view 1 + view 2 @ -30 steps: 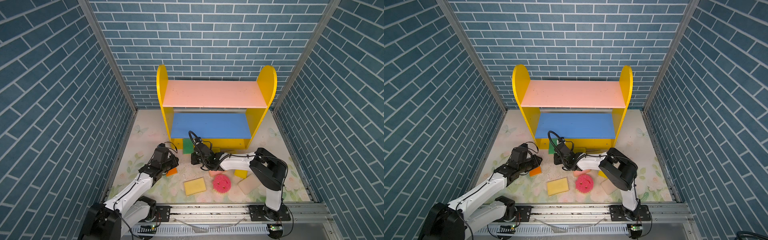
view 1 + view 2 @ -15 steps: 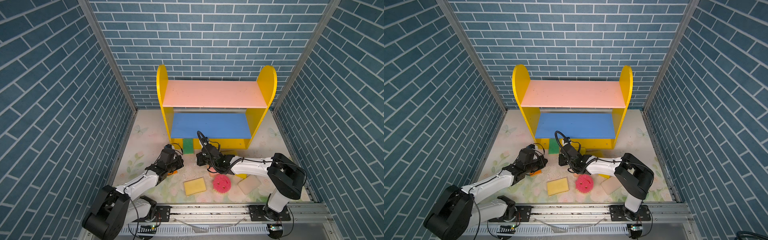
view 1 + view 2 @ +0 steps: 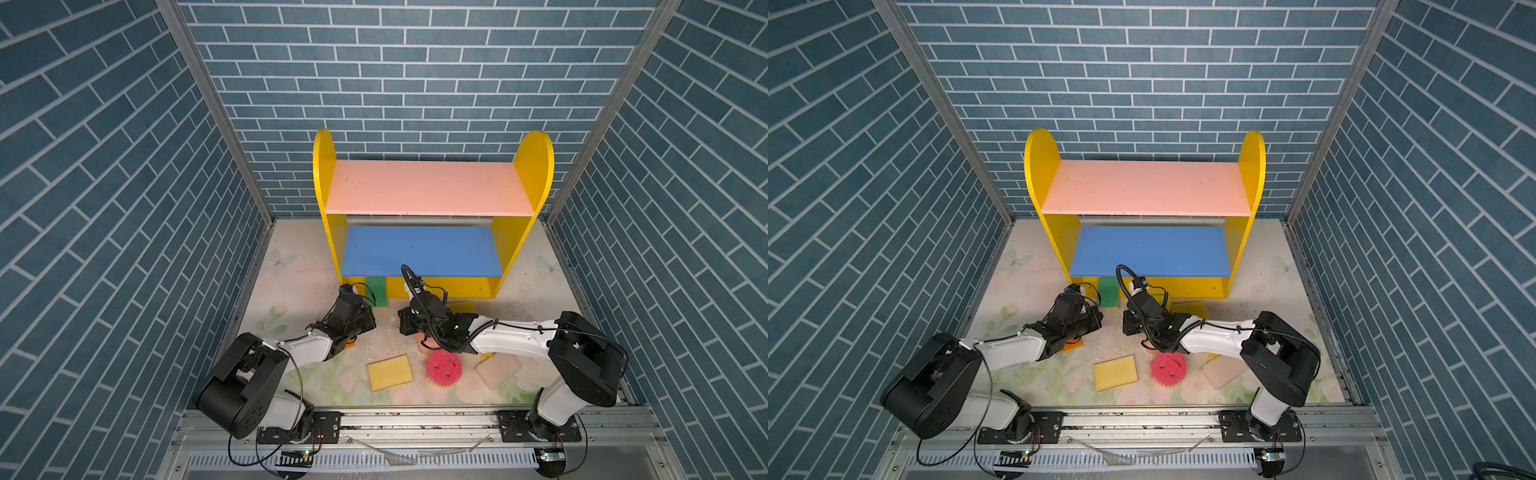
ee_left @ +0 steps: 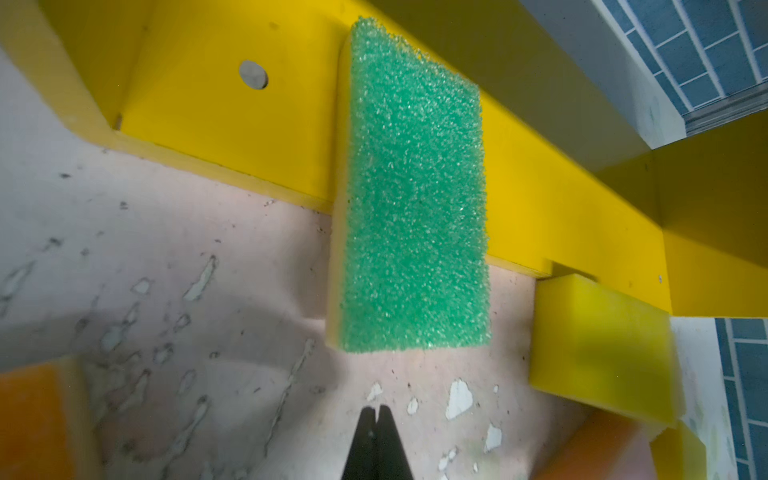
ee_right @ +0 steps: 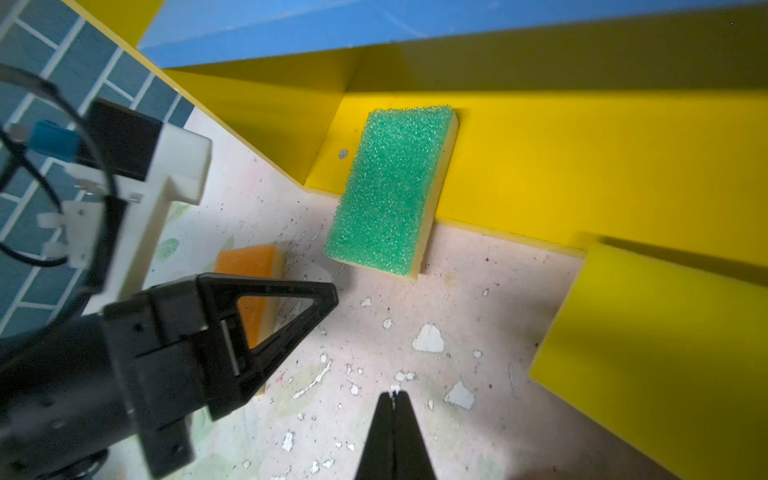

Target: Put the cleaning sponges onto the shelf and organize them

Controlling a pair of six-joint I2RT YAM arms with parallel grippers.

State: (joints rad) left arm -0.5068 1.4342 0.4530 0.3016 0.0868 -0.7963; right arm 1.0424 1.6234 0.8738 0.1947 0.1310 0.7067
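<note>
Clenched and empty beside the shelf

My left gripper and right gripper are both pinched closed, grasping nothing. The green sponge lies partly on the shelf's yellow base, its near end overhanging the floor

Green-faced sponge laid across the front base edge of the shelf, just ahead of the left claw, yellow sponge set beside it, near that edge

sponge straddles shelf base edge | round sponge well before it
</note>
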